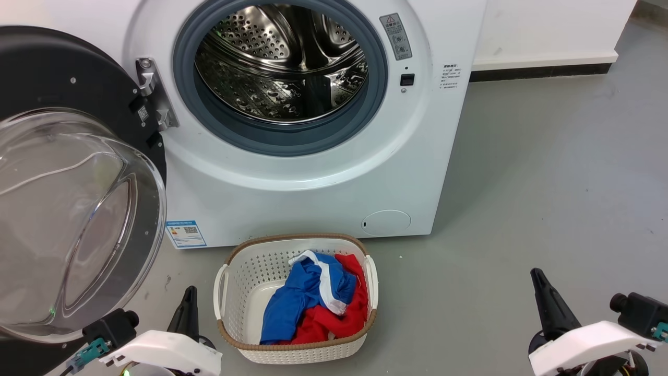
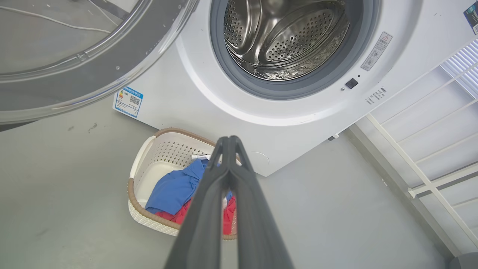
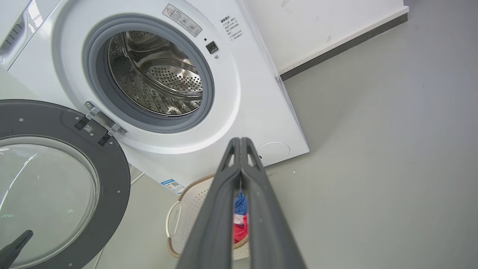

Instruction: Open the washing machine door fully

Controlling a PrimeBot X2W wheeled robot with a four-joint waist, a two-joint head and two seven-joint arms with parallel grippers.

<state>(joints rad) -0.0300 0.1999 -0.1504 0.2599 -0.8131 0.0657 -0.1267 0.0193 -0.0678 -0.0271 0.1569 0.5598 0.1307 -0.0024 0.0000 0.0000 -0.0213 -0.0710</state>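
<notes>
Bright, even light; sharp focus, glints on the steel drum (image 1: 282, 62).

Grey floor (image 1: 548, 183) — washing machine (image 1: 292, 193), laundry basket (image 1: 297, 351)

The washing machine (image 1: 313, 183) is set on the floor (image 1: 522, 209), with a wall (image 1: 548, 26) behind it to the right. The washing machine door (image 1: 78, 89) is hung from a hinge (image 1: 154, 94) at the left of the drum (image 1: 282, 62) opening and is turned out to the machine's left, well apart from the opening. A label sticker (image 1: 186, 233) is placed at the lower left of the machine's front, a round flap (image 1: 386, 222) at its lower right. A laundry basket (image 1: 245, 271) is set on the floor just before the machine, and clothes (image 1: 308, 303) are laid in it. The left pincer (image 1: 190, 292) is held just left of the basket, below the door; the right pincer (image 1: 537, 274) is held well apart to the basket's right.
</notes>
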